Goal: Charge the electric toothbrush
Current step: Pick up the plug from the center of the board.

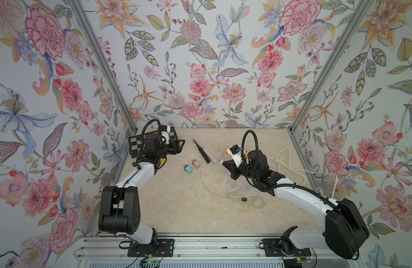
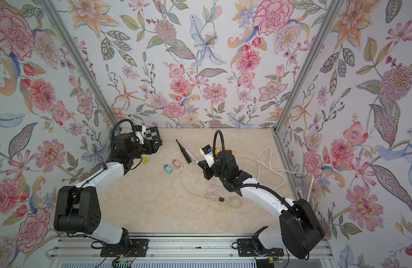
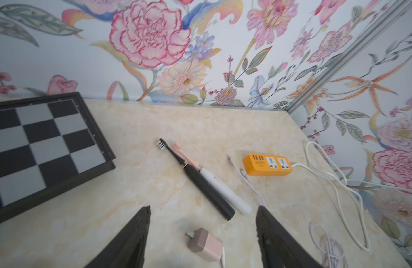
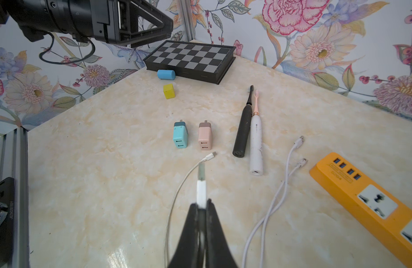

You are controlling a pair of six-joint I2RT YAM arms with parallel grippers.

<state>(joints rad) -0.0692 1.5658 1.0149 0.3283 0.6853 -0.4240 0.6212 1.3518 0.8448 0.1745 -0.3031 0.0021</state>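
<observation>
Two electric toothbrushes lie side by side mid-table: a black one [image 1: 201, 150] [image 4: 243, 130] and a white one with a pink head [image 1: 213, 159] [image 4: 256, 143]. A pink charger block [image 3: 205, 244] [image 4: 205, 137] and a teal one [image 4: 180, 137] lie near them. My left gripper [image 3: 203, 207] [image 1: 179, 146] is open and empty high up at the back left, by the chessboard's right edge. My right gripper [image 4: 202, 204] [image 1: 224, 162] is shut on a white cable plug [image 4: 201, 192], its metal tip pointing toward the blocks.
An orange power strip [image 4: 372, 204] [image 3: 267, 164] lies at the right with its white cord [image 1: 291, 162]. Loose white cables [image 1: 242, 195] coil near the right arm. A chessboard [image 3: 38, 143], a blue cylinder [image 4: 166, 74] and a yellow cube [image 4: 169, 91] sit at the back left.
</observation>
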